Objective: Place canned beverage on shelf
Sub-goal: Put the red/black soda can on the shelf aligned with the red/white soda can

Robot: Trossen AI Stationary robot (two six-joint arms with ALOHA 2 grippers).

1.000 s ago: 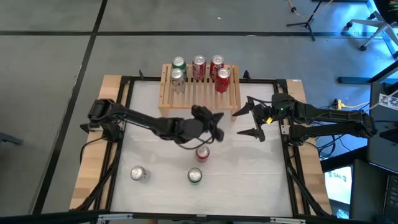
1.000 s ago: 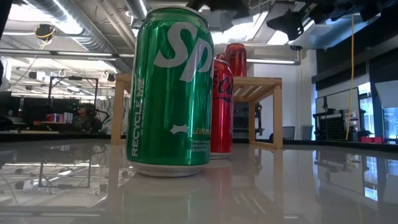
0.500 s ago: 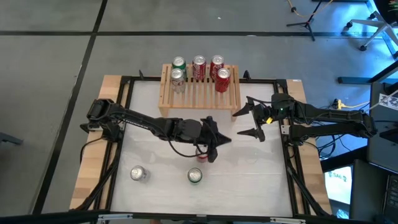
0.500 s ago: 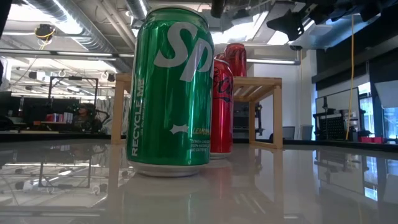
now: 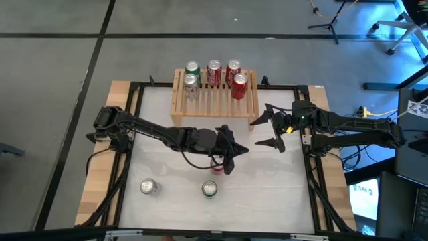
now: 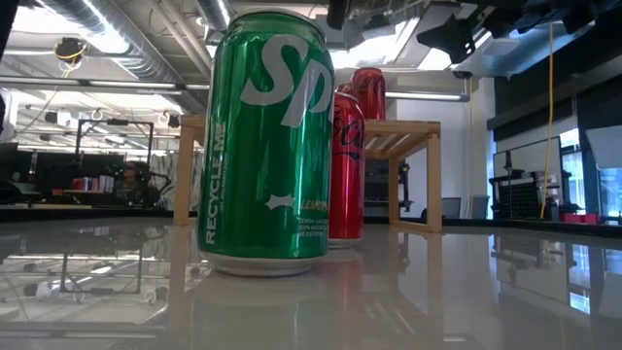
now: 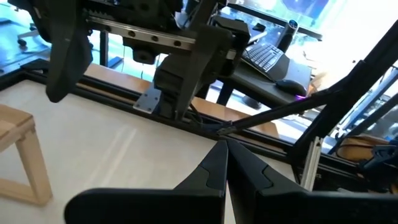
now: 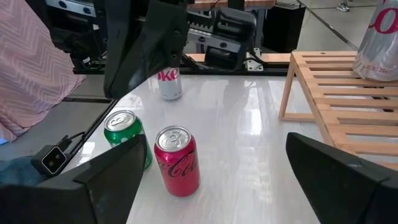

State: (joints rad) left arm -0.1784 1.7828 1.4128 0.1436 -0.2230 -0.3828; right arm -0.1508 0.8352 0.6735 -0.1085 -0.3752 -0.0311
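1. Aluminium, thin-walled and smooth: red can [image 8: 177,160], upright on the counter [image 5: 267,194] near its middle, in front of the shelf [image 5: 214,100] and not yet on it. Likely light, stiff along its height, easily dented at the sidewall, slippery on painted metal.
2. Recommended hold, as a judgement: across the cylinder at mid-height, pads on opposite sides, moderate force only. Avoid the rim and the pull tab.
3. Left claw [image 7: 225,155]: above the middle of the counter, just beside and partly over the red can in the high view. Clenched, fingertips meeting, nothing between them in the left wrist view. Open before any approach to the can.
4. Right claw [image 5: 257,132]: spread wide and empty, waiting near the right end of the shelf.
5. Shelf contents: five upright cans. Back row: green shelf can [image 5: 192,67], then two red ones. In front: silver shelf can [image 5: 190,82] at the left, one more red at the right. Bare slats between these two and along the front.
6. Other stock on the counter: green can [image 5: 210,189] near the red can, silver can [image 5: 148,187] well apart toward the left front.
7. Risk: tipping neighbours when setting down; choose bare slats.
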